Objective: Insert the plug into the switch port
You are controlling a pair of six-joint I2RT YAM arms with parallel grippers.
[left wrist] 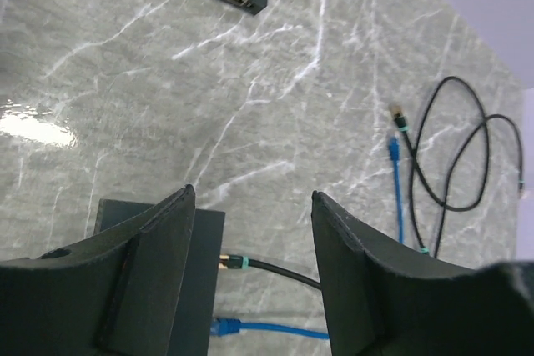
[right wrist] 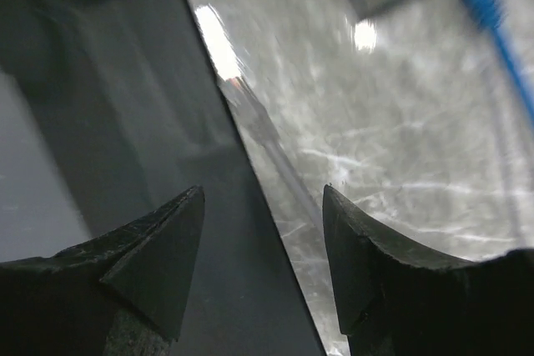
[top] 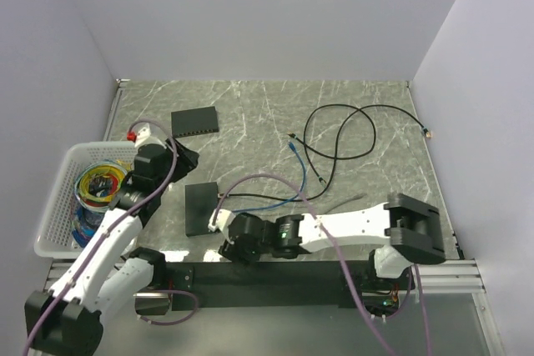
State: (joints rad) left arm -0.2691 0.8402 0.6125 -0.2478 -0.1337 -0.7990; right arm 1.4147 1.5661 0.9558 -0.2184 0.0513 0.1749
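Note:
In the left wrist view a flat black switch (left wrist: 204,243) lies low on the marble, partly behind my left fingers. A black cable's plug (left wrist: 230,263), gold-tipped with a teal band, lies with its tip against the switch's side face. A blue plug (left wrist: 222,325) sits against the same face just below it. I cannot tell whether either is seated in a port. My left gripper (left wrist: 252,206) hovers open above them, holding nothing. My right gripper (right wrist: 263,198) is open and empty over the table's front edge, near the switch (top: 200,208).
A second black switch (top: 193,121) lies farther back. The black cable (top: 342,135) loops across the right half of the table, with the blue cable (top: 267,202) running to the near switch. A white basket (top: 52,210) of coloured cables stands at the left.

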